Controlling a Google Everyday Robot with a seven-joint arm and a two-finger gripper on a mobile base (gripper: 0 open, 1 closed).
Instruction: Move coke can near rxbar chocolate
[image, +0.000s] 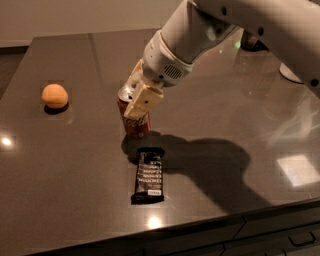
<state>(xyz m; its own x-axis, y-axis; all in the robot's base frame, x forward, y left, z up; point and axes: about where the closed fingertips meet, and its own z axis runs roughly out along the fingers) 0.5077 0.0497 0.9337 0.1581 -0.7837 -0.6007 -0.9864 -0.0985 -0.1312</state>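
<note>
One high camera looks down from the worktop's (75, 170) near edge, close; the pincer (135, 99) loosens around the coke can's top.
</note>
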